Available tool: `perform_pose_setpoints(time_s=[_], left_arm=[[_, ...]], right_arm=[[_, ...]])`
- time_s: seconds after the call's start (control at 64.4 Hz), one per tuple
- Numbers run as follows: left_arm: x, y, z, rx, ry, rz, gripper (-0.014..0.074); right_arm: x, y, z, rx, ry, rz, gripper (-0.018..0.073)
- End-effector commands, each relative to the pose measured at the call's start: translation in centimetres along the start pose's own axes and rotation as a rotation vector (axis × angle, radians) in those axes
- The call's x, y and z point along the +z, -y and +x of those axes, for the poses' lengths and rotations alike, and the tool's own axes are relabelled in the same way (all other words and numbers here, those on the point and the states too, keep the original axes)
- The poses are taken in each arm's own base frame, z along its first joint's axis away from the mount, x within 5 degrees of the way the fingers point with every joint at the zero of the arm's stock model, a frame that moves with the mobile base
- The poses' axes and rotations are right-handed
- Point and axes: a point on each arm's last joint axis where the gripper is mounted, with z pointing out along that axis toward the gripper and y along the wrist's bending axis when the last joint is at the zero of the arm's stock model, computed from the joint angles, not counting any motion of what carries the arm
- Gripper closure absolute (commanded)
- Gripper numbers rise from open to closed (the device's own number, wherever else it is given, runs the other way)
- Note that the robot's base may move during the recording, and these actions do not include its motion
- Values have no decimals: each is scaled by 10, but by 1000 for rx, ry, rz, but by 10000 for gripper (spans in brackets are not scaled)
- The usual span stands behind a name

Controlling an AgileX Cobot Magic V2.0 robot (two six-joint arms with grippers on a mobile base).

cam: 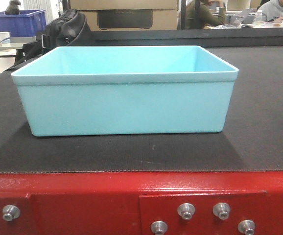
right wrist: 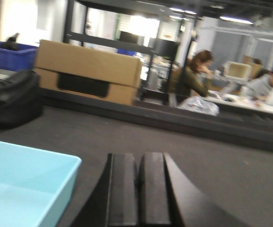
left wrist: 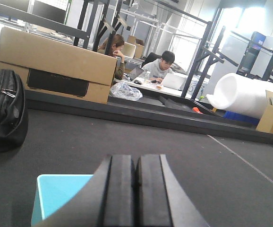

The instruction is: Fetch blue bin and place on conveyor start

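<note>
Beside the red frame (cam: 131, 196), the blue bin (cam: 127, 93) sits on the conveyor start (cam: 259, 132), lengthwise along that frame, between my left gripper (left wrist: 135, 198) and right gripper (right wrist: 137, 198), both closed, empty.

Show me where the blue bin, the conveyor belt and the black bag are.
blue bin (cam: 124, 107): front view, on its near side wall.
conveyor belt (cam: 264, 122): front view, on bare dark fabric right of the bin.
black bag (left wrist: 4, 111): left wrist view, on its front face.
</note>
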Motion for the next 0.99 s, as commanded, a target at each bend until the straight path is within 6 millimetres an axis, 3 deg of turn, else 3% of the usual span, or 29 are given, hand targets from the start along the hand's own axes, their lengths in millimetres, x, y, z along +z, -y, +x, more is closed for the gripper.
perform_pose_setpoints(time_s=[0.0,0.186,0.403,0.512,0.978], left_arm=[[-2,0,-2,-1,18,1,707],[-2,0,-2,-1,18,1,707],[-2,0,-2,-1,18,1,707],[-2,0,-2,-1,18,1,707],[-2,0,-2,-1,21,1,707]], right_arm=[[-10,3,17,67,10,58,721],[-24,-2,68,100,-66,80,721],[-37,-7,103,99,-80,80,721],[-43,-8,111,97,-45,82,721],[-45,-9,110,97,-23,79,721]])
